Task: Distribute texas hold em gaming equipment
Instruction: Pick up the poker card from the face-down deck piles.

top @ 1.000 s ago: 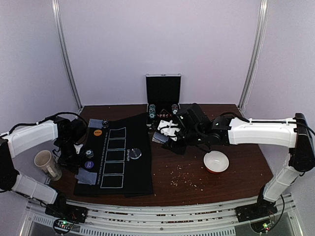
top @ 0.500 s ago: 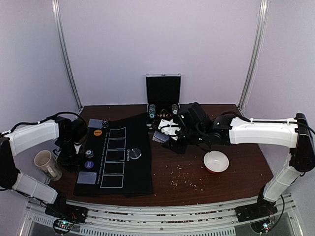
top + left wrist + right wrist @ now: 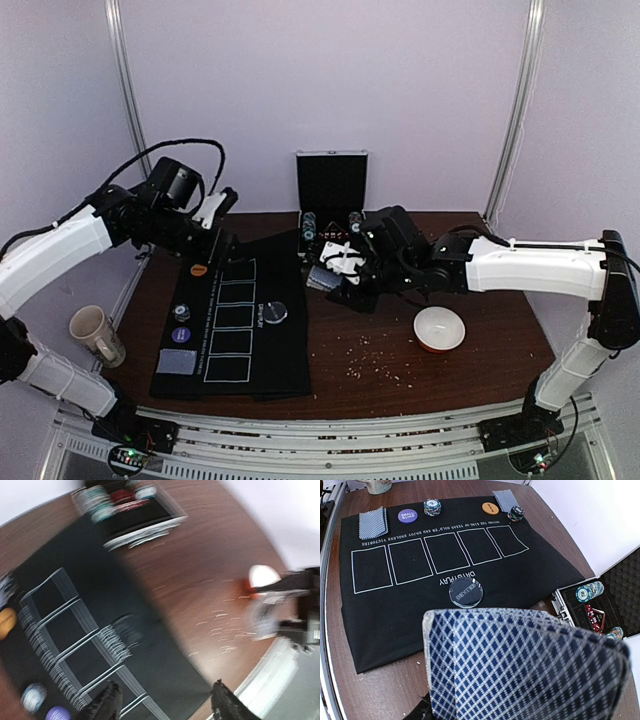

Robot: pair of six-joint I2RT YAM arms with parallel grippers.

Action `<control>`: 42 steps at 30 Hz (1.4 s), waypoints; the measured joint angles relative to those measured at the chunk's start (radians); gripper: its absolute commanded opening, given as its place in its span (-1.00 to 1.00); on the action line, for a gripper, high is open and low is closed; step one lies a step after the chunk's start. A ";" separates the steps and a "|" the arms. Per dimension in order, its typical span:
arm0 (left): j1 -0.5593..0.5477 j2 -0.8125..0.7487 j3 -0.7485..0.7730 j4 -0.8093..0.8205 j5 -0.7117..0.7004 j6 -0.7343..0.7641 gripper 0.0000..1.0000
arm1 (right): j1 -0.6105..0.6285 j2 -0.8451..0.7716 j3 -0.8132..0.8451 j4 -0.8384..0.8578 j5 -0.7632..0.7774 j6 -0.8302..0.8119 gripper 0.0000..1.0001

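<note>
Grasping blue-backed playing cards (image 3: 520,665), the right gripper (image 3: 335,270) hovers beside the black mat (image 3: 270,350); the left gripper (image 3: 165,704) hangs released above it.

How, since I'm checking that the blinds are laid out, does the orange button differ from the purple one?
The orange button carries dark lettering too small to read; the purple button reads SMALL BLIND in white. Seen from above, the orange button lies farther back on the black mat than the purple button. Both are flat round discs.
</note>
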 measured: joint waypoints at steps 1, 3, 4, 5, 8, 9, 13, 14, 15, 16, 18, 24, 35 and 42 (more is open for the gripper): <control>-0.022 0.011 -0.005 0.064 0.048 0.001 0.54 | 0.003 0.000 0.005 0.000 -0.003 0.001 0.00; -0.048 0.039 -0.041 0.229 0.166 -0.003 0.65 | 0.010 0.000 0.021 0.000 -0.011 0.007 0.00; -0.050 0.053 -0.059 0.293 0.212 -0.004 0.69 | 0.013 0.000 0.028 0.000 -0.016 0.011 0.00; -0.048 0.066 -0.079 0.355 0.252 -0.005 0.73 | 0.016 0.000 0.035 0.000 -0.019 0.016 0.00; -0.046 0.093 -0.113 0.468 0.327 0.008 0.78 | 0.026 0.000 0.043 0.004 -0.026 0.028 0.00; -0.046 0.101 -0.117 0.493 0.350 0.012 0.79 | 0.029 0.001 0.045 0.003 -0.027 0.032 0.00; -0.046 0.127 -0.119 0.573 0.423 0.042 0.82 | 0.039 0.010 0.058 0.001 -0.027 0.043 0.00; -0.049 0.133 -0.119 0.585 0.436 0.053 0.82 | 0.041 0.013 0.062 -0.002 -0.027 0.046 0.00; -0.050 0.137 -0.119 0.592 0.444 0.062 0.82 | 0.044 0.018 0.069 -0.005 -0.027 0.050 -0.01; -0.054 0.143 -0.119 0.597 0.452 0.077 0.82 | 0.045 0.022 0.074 -0.006 -0.027 0.053 0.00; -0.061 0.153 -0.119 0.598 0.458 0.107 0.78 | 0.049 0.030 0.087 -0.011 -0.027 0.057 0.00; -0.075 0.167 -0.119 0.590 0.392 0.163 0.34 | 0.057 0.056 0.127 -0.021 -0.027 0.059 -0.01; -0.089 0.125 -0.130 0.542 0.285 0.215 -0.18 | 0.058 0.075 0.140 -0.042 0.001 0.061 -0.01; -0.083 0.076 -0.145 0.544 0.253 0.225 -0.49 | 0.061 0.075 0.140 -0.043 0.001 0.061 -0.01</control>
